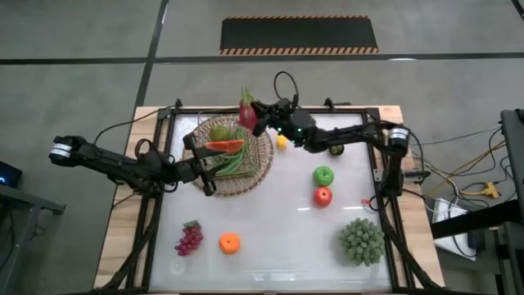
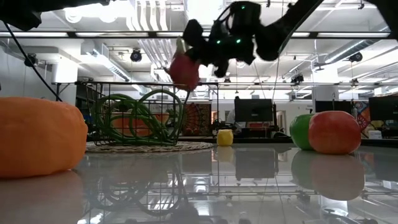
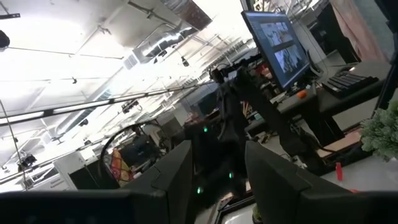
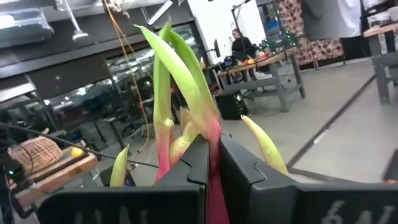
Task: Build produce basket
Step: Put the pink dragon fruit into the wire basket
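Note:
The tan wicker basket [image 1: 255, 168] with its wire handle stands at the table's far left. In it lie green beans [image 1: 233, 162], a pear [image 1: 221, 131] and an orange-red piece [image 1: 225, 146]. My right gripper [image 1: 260, 117] hovers over the basket's far right rim, shut on the pink dragon fruit [image 1: 247, 113]; in the low view the dragon fruit [image 2: 185, 70] hangs high above the basket [image 2: 146, 147]. My left gripper [image 1: 199, 166] is open at the basket's left rim and tilted upward. I cannot tell whether it touches the rim. My right gripper pinches the dragon fruit between its two fingers, on the pink body below its green leaf tips [image 4: 213, 152]. The fingers come in roughly level from the table's right. The fruit is lifted clear above the basket, its green tips [image 4: 177, 68] pointing away from the gripper.
Loose produce lies on the white table: a yellow lemon [image 1: 282, 141], a green apple [image 1: 323, 174], a red apple [image 1: 322, 196], purple grapes [image 1: 189, 238] and an orange [image 1: 230, 242]. A large spiky green cluster [image 1: 362, 241] sits at the near right. A metal frame borders the table.

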{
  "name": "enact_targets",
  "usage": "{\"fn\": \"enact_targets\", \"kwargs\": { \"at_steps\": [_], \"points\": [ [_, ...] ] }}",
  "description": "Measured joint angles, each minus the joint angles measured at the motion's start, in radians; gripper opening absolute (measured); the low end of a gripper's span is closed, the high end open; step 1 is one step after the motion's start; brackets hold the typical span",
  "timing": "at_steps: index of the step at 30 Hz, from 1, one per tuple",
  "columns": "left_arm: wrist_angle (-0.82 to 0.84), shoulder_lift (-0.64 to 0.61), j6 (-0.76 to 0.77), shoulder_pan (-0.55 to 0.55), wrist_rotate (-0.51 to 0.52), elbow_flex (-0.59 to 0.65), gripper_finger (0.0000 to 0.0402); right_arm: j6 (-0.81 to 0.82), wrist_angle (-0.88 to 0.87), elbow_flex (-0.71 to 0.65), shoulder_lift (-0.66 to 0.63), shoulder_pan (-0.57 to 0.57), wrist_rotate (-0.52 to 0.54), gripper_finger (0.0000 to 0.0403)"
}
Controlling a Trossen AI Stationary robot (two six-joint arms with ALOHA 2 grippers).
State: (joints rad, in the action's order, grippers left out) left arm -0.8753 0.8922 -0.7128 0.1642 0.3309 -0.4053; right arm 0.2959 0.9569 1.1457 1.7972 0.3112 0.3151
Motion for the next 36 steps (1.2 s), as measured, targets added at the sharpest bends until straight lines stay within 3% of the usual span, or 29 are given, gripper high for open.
{"fn": "enact_targets", "kwargs": {
  "at_steps": [17, 28, 36],
  "points": [
    [0.001, -0.005, -0.001, 0.0, -0.003, 0.0, 0.0132, 0.15, 0.014, 0.249, 0.253, -0.006, 0.01, 0.0013],
    [0.001, -0.005, -0.001, 0.0, -0.004, 0.0, 0.0132, 0.153, -0.035, 0.327, 0.362, -0.008, 0.056, 0.0013],
    [0.001, -0.005, -0.001, 0.0, -0.004, -0.001, 0.0132, 0.108, -0.061, 0.331, 0.366, -0.008, 0.054, 0.0013]
  ]
}}
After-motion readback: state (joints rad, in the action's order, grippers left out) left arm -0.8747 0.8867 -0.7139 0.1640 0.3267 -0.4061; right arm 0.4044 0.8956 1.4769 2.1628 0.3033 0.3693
